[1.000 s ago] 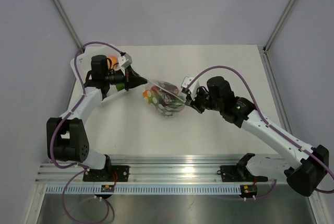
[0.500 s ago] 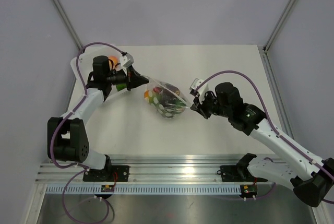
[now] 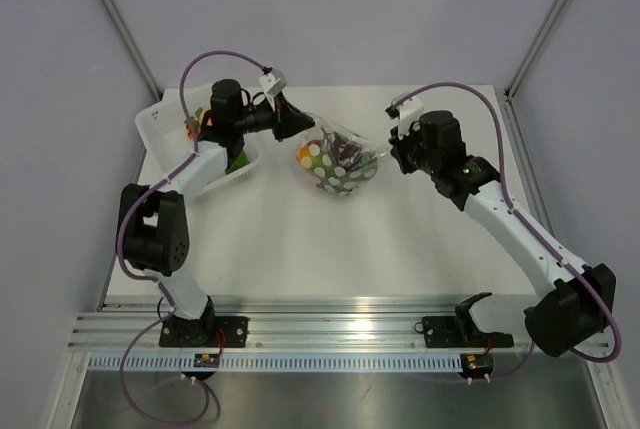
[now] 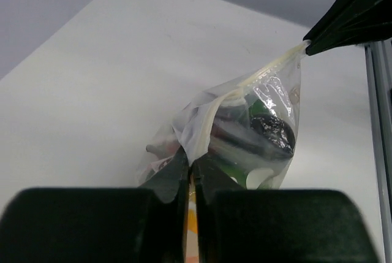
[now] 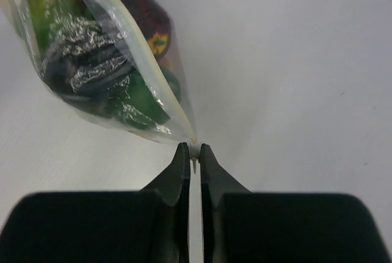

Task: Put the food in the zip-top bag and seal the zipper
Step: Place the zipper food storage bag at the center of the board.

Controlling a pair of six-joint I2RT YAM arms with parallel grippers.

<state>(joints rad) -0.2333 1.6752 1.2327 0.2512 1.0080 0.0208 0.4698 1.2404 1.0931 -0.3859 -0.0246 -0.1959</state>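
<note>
The zip-top bag (image 3: 340, 161) hangs stretched between both grippers above the table, with the food (image 3: 318, 159) inside: green, dark purple and orange pieces. My left gripper (image 3: 298, 124) is shut on the bag's left mouth corner; in the left wrist view (image 4: 191, 163) the zipper (image 4: 245, 85) runs from it up to the right gripper's fingers (image 4: 352, 15). My right gripper (image 3: 392, 156) is shut on the right end of the zipper, as the right wrist view (image 5: 195, 150) shows, with the bag (image 5: 104, 60) above left of it.
A white tray (image 3: 150, 129) stands at the far left under the left arm, with orange and green pieces (image 3: 190, 127) in it. Frame posts rise at the table's back corners. An aluminium rail runs along the near edge.
Both grippers have carried the bag toward the back of the table. The left arm swung right over the tray; the right gripper moved back, pulling the mouth strip taut.
</note>
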